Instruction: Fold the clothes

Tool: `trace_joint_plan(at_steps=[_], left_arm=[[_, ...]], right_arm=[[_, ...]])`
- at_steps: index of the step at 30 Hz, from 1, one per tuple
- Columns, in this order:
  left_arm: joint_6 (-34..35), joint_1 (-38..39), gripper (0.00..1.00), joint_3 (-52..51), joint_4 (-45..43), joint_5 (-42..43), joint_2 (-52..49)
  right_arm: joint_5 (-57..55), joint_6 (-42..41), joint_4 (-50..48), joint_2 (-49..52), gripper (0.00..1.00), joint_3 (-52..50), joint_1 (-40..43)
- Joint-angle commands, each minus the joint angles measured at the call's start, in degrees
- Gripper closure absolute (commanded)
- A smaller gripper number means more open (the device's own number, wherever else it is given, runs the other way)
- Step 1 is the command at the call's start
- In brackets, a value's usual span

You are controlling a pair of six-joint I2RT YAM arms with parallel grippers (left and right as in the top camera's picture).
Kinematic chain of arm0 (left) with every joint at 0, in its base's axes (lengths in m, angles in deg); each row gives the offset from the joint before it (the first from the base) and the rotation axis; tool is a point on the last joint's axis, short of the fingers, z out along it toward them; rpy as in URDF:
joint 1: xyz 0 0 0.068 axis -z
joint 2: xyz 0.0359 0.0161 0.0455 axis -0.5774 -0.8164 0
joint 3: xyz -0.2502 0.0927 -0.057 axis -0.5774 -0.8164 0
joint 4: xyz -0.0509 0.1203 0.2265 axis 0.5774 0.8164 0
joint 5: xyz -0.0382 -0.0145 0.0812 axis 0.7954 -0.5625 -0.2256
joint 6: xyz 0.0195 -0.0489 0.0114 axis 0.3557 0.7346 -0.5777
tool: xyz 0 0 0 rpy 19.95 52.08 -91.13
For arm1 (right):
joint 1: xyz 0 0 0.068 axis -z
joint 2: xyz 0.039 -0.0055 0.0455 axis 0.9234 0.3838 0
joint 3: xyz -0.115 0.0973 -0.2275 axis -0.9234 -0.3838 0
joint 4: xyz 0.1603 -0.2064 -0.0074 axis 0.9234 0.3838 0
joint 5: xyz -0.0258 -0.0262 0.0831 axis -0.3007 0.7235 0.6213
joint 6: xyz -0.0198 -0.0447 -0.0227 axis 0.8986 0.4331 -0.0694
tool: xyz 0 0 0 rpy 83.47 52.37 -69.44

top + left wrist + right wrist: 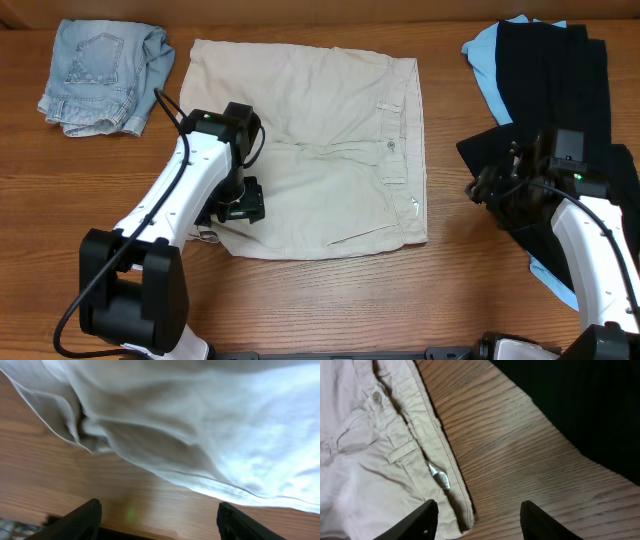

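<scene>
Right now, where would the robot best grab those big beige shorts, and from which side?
Probably the near corner of the waistband, approached from the right across the bare table. The beige shorts lie flat, so only an edge offers a hold. That band is thick and straight, and the open right gripper faces it.

Wooden table (330, 300), warm brown surface, fine grain running left to right

No text is legible; the white tag (439, 479) on the shorts (365, 470) is unreadable.
</scene>
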Motion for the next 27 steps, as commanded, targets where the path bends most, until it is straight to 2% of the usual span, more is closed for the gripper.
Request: trace_joint_plan(at_steps=[1, 5, 11, 14, 18, 23, 27], left_arm=[[11.26, 1.01, 0.27, -0.13, -0.33, 2.10, 2.49], [21.73, 0.96, 0.30, -3.39, -2.05, -1.57, 9.38], [37.90, 0.85, 0.30, -11.67, -3.34, -10.78, 21.64], [43.21, -0.13, 0.28, -16.61, -6.19, -12.81, 25.18], [45.57, -3.58, 0.28, -24.90, -12.81, -12.76, 26.08], [45.35, -11.61, 0.36, -32.11, -21.42, -12.39, 26.08], [37.77, -16.79, 0.40, -34.16, -27.91, -9.99, 26.03]], right_arm=[[0.94, 0.22, -0.11, -0.55, 0.43, 0.92, -1.75], [0.87, 0.22, -0.15, -0.55, 0.43, 0.92, -3.41], [0.52, 0.22, -1.68, -0.55, 0.43, 0.92, -4.07], [0.52, 0.22, -2.27, -0.55, 0.43, 0.92, -4.07], [0.52, 0.24, -2.38, -0.55, 0.43, 0.92, -4.07], [0.52, 0.22, -2.56, -0.55, 0.43, 0.92, -4.07], [0.76, 0.15, -2.51, -0.55, 0.43, 0.92, -4.07]])
